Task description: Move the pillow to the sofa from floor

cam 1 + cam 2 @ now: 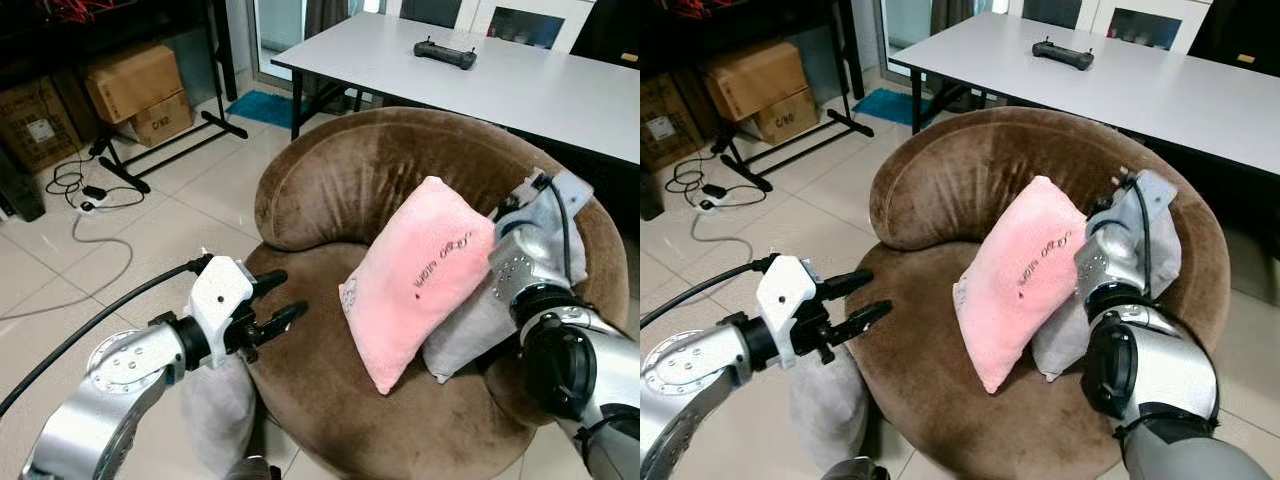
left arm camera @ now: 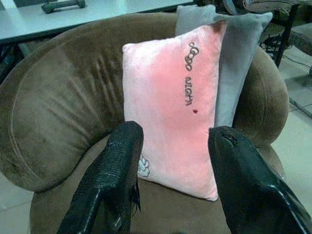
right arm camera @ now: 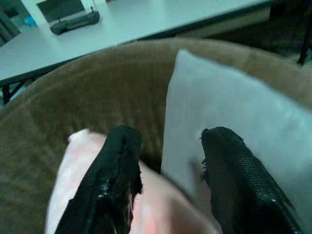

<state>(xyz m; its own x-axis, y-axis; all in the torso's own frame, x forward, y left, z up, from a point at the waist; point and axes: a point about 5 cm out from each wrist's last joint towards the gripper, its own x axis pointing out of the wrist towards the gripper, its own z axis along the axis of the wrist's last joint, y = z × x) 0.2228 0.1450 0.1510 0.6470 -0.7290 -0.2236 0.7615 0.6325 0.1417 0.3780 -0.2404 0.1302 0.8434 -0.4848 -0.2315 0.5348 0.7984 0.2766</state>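
Observation:
A pink pillow (image 1: 420, 280) stands tilted on the seat of the round brown sofa (image 1: 330, 180), leaning on a grey pillow (image 1: 470, 330) behind it. My left gripper (image 1: 290, 293) hovers open at the sofa's front left edge, pointing at the pink pillow (image 2: 170, 97) and apart from it. My right gripper (image 3: 171, 132) is open above the top corners of both pillows, with the grey pillow (image 3: 229, 97) just past its fingers. A second grey cushion (image 1: 215, 410) lies on the floor under my left arm, against the sofa's base.
A white table (image 1: 520, 80) with a black controller (image 1: 445, 53) stands right behind the sofa. Cardboard boxes (image 1: 140, 90), a black stand (image 1: 170, 140) and loose cables (image 1: 80, 190) occupy the tiled floor at the far left.

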